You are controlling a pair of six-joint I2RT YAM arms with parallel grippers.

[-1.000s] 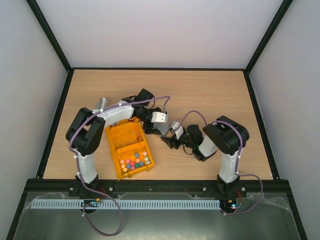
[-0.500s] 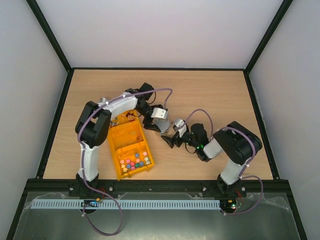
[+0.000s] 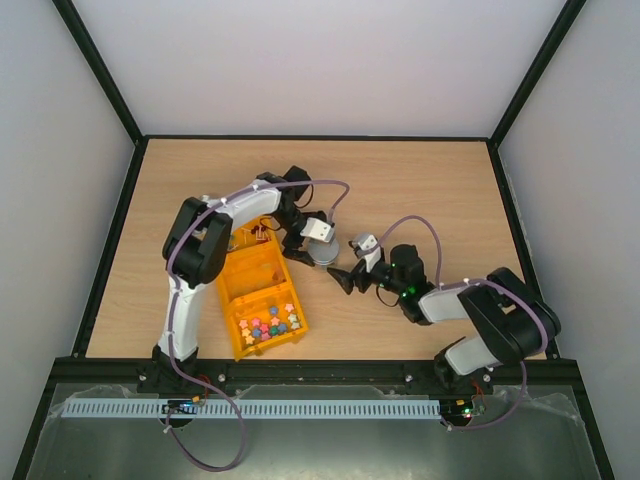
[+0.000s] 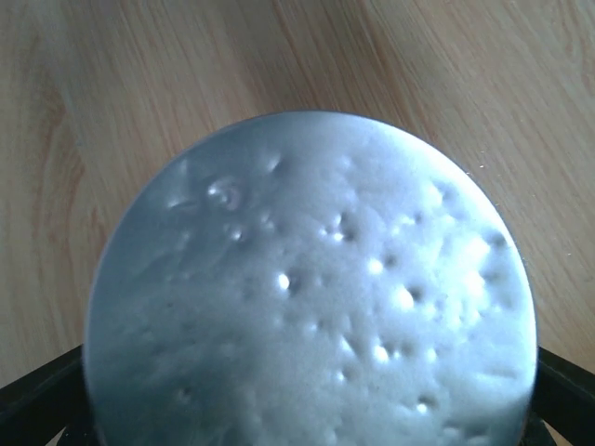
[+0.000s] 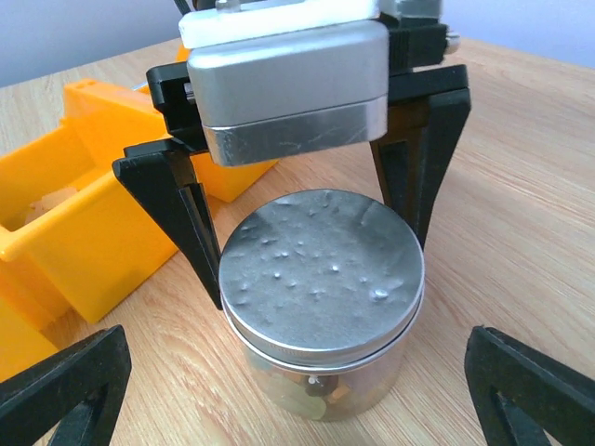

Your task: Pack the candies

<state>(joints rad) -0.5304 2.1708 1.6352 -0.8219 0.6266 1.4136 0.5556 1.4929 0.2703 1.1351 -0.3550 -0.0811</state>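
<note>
A clear jar (image 5: 325, 372) with a dimpled metal lid (image 5: 321, 274) stands on the table right of the yellow bin. Gold and brown candies (image 5: 321, 395) show through its wall. My left gripper (image 5: 311, 246) reaches down from above, one black finger (image 5: 181, 223) on each side of the lid, shut on it. The lid (image 4: 307, 288) fills the left wrist view. In the top view the left gripper (image 3: 318, 240) sits over the jar (image 3: 322, 253). My right gripper (image 3: 345, 278) is open and empty, low, just right of the jar, its fingertips (image 5: 65, 390) wider apart than the jar.
A yellow divided bin (image 3: 262, 295) lies left of the jar, with small coloured pieces (image 3: 268, 325) in its near compartment. It also shows in the right wrist view (image 5: 84, 214). Both arms crowd the table's middle.
The left arm's elbow has swung right and back while its gripper stayed over the jar. The right arm has stretched out low, its elbow moving right; its gripper stayed by the jar.
</note>
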